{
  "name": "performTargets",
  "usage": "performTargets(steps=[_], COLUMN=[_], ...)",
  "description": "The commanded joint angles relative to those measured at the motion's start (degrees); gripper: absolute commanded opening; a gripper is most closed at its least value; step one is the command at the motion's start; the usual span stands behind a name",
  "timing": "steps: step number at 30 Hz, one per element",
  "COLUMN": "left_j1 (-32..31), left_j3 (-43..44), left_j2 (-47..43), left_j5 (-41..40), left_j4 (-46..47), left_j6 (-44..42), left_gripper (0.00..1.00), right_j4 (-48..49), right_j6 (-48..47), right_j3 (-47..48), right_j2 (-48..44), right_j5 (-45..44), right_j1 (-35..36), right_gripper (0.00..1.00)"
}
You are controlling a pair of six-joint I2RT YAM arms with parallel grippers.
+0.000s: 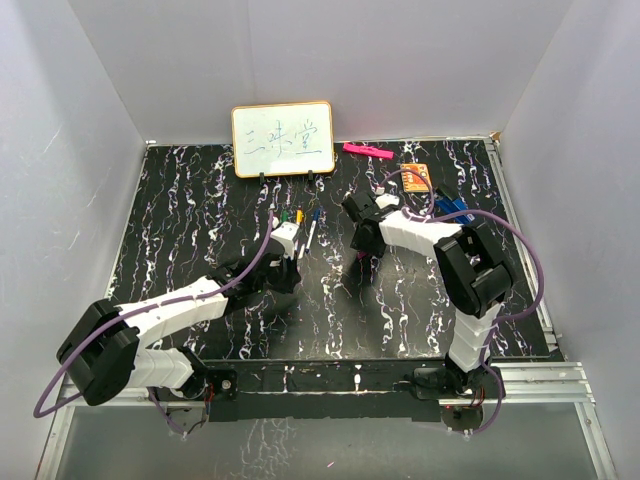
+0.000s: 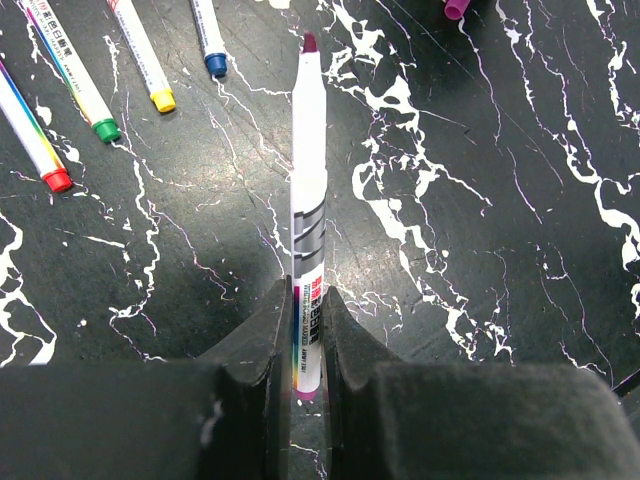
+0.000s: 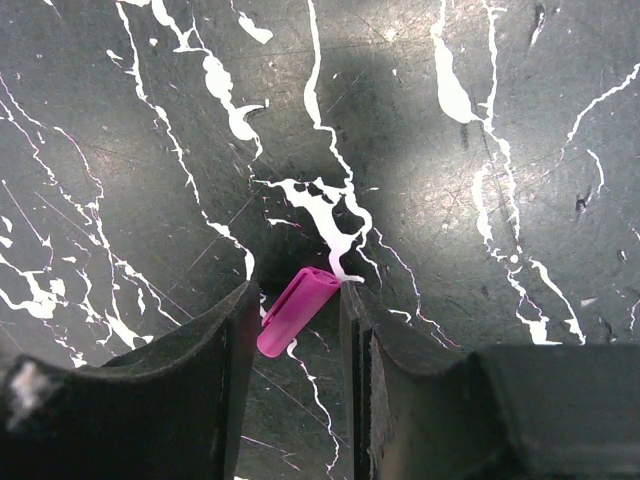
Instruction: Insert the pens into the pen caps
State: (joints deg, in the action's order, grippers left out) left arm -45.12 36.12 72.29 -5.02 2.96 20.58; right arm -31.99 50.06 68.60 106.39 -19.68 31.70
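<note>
**benchrat:** Top view first. The left arm reaches up to the row of pens in the middle of the worktop, and the right arm folds in just beside them. It's too small here to read either set of jaws. My worry is that the two wrists sit near each other, so bringing pen and cap together could knock them together or sweep the loose pens around.

**inkfix:** The left wrist view is clearer. The left jaws are clenched on the purple-tipped pen, but they grip it right at the rear end, so nearly the whole barrel sticks out front. That's a long lever. Any off-axis push on the tip could swivel it or slide it back through the grip. The other four pens lie off to the upper left, apart from it.

**benchrat:** In the right wrist view the purple cap lies on the worktop between the right jaws, skewed across the gap. One end is up against one jaw and the other end is near the opposite jaw. I honestly can't tell if they're pinching it or just straddling it.

**inkfix:** That skew is the risk, imo. Squeezed like that, it could squirt out or end up cocked, and then its mouth won't line up with the pen tip.
</note>
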Motion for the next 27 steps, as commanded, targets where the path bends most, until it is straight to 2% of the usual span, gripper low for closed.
performTargets(steps=[1,11,14,17,20,27], left_j1=[0.1,0.1,0.1,0.1,0.1,0.1], left_j3=[1.1,1.6,1.6,1.6,1.6,2.0], left_j2=[-0.6,-0.6,-0.6,-0.8,-1.0,-0.4], left_j5=[0.4,0.1,-0.1,-0.1,-0.3,-0.4], left_j4=[0.1,0.6,0.6,0.7,0.7,0.2], left_j6=[-0.1,0.1,0.6,0.9,1.2,1.0], left_gripper=[0.00,0.00,0.00,0.00,0.00,0.00], right_j4=[-0.6,-4.3,-5.8,-6.6,-6.6,-5.9], right_j6=[0.4,-1.0,-4.0,-5.4,-6.3,-7.9], right_j3=[1.5,-0.7,-0.5,-0.7,-1.4,-2.4], right_j2=[1.9,2.8,4.1,6.0,7.2,7.7], right_j5=[-0.6,-0.4,-0.7,-0.1,0.6,1.0], right_j1=[-0.3,0.2,0.7,1.4,2.0,2.3], right_gripper=[0.35,0.31,0.26,0.12,0.05,0.00])
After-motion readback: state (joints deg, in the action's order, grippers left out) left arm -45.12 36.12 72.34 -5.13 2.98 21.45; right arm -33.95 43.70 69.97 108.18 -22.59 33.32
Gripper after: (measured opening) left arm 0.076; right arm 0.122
